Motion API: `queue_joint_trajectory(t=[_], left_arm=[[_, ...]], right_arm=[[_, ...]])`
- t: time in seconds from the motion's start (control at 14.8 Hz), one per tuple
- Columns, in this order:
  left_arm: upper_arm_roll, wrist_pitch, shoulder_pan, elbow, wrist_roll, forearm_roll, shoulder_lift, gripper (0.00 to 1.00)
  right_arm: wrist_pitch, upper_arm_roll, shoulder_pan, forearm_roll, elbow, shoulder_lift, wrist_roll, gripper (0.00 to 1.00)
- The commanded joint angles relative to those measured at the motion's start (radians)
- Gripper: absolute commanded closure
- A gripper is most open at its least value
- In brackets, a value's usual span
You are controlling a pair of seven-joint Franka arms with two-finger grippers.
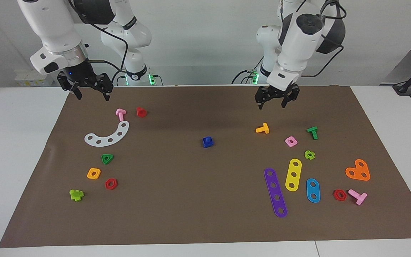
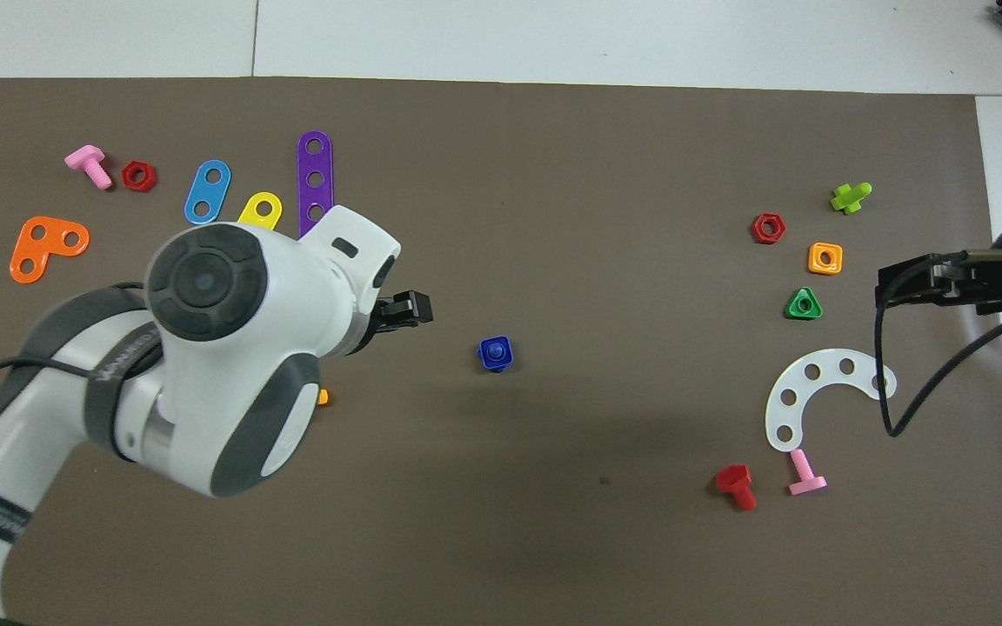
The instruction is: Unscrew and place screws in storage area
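A small blue piece (image 1: 208, 142) stands alone in the middle of the brown mat; it also shows in the overhead view (image 2: 495, 353). It looks like a blue square nut with a blue screw's rounded end in its centre hole; the screw's head is hidden. The storage area (image 1: 134, 157) is the bare mat patch by the white curved strip (image 1: 107, 135) toward the right arm's end. My left gripper (image 1: 276, 101) hangs open and empty over the mat above an orange bolt (image 1: 262, 128). My right gripper (image 1: 91, 94) hangs open and empty over the mat's edge near a green triangular nut.
By the white strip lie a red bolt (image 1: 141, 112), a green triangular nut (image 1: 107, 158), an orange square nut (image 1: 94, 173), a red hex nut (image 1: 111, 184) and a lime bolt (image 1: 76, 194). Purple (image 1: 275, 192), yellow (image 1: 293, 175) and blue (image 1: 313, 190) strips lie toward the left arm's end.
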Motion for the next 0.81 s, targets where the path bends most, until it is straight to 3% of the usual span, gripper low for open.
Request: queue_joint_trajectory(t=[0.0,0.27,0.74], left_arm=[[0.022,0.039,-0.054,0.082,-0.047,-0.018,0.105,0.03],[0.026,0.040,-0.137,0.196,-0.122,-0.007,0.291,0.09],[0.025,0.118,-0.160,0.174,-0.117,0.006,0.350,0.18]], right_arm=[[-0.011,0.002,-0.015,0.024,-0.003,-0.006,-0.019,0.00],[-0.011,0.003,-0.007,0.024,-0.003,-0.006,-0.019,0.00],[-0.011,0.003,-0.007,0.024,-0.003,-0.006,-0.020,0.00]])
